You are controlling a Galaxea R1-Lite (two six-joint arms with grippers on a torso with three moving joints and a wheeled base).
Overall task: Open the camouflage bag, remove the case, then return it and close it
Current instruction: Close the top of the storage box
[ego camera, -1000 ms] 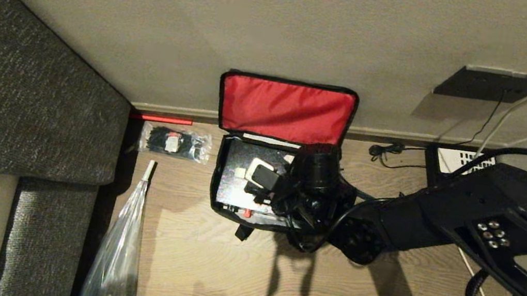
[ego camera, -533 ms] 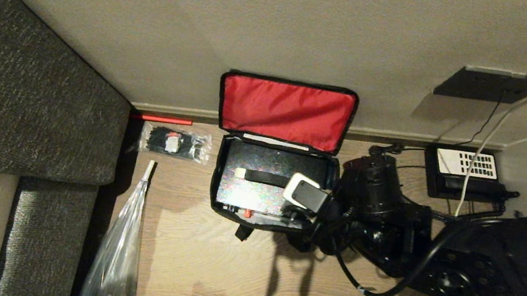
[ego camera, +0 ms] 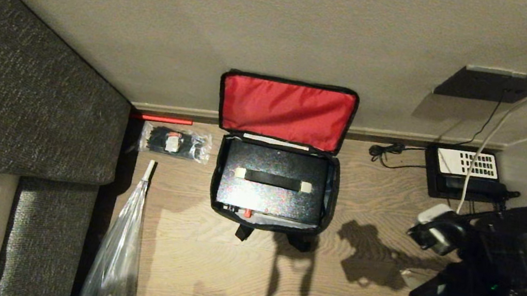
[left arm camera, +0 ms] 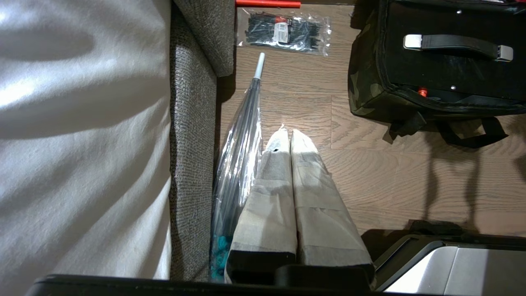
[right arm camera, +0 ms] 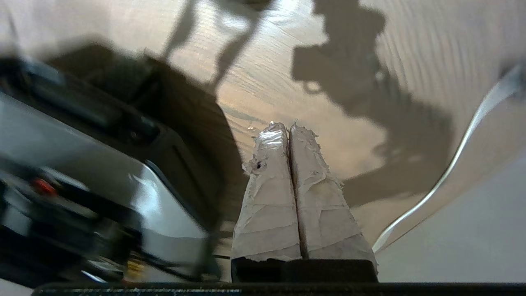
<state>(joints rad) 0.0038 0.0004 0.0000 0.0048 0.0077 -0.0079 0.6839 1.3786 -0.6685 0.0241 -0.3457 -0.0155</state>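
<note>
The camouflage bag stands open on the wood floor by the wall, its red lid lining leaning back against the wall. The black case lies inside it, carry handle up and a small red spot on its near edge. The left wrist view shows the bag's camouflage side and the case. My right arm is folded at the lower right, well clear of the bag. Its gripper is shut on nothing above bare floor. My left gripper hangs shut and empty beside the sofa.
A grey sofa fills the left. A clear folded umbrella leans by it. A packet of black ties and a red stick lie left of the bag. A black telephone with cables sits at the right by the wall.
My right arm has swung away from over the bag to the lower right, uncovering the whole case. Bag and case have not moved.
</note>
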